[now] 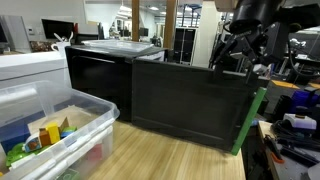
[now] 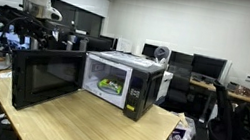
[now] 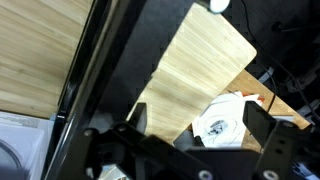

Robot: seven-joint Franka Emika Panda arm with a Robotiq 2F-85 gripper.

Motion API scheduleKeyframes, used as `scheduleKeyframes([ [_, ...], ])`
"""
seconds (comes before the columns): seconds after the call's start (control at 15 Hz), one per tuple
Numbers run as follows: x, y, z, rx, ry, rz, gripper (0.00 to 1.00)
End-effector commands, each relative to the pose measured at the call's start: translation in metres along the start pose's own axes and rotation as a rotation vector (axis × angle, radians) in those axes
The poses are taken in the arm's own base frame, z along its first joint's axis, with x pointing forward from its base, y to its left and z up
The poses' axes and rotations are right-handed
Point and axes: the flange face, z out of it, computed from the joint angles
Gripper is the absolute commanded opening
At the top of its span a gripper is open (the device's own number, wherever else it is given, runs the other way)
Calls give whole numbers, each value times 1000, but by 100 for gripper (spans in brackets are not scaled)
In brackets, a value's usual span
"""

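Observation:
A black microwave (image 2: 135,82) stands on a wooden table (image 2: 106,128) with its door (image 2: 43,75) swung wide open; the door also fills an exterior view (image 1: 190,100). A plate with green and yellow food (image 2: 111,84) sits inside. My gripper (image 2: 32,33) is at the door's outer top edge, shown too in an exterior view (image 1: 232,60). In the wrist view the gripper (image 3: 200,125) is open, its fingers apart and nothing between them. The dark door (image 3: 110,80) runs diagonally just beside the left finger. I cannot tell whether a finger touches it.
A clear plastic bin (image 1: 85,125) of colourful items sits at the table's near corner. A white bag (image 3: 220,122) lies below the table edge. Desks, monitors and office chairs (image 2: 230,107) stand behind. Cluttered benches (image 1: 290,120) flank the door.

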Motion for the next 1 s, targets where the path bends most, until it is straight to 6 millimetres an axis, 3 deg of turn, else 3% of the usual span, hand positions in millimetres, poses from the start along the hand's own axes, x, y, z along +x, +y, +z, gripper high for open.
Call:
scheduleKeyframes([
  [0.0,-5,21,9,-37,-23,-31,100],
  [0.33,-15,41,3,-74,-21,-41,100],
  [0.93,-22,53,-7,-168,-38,-81,100],
])
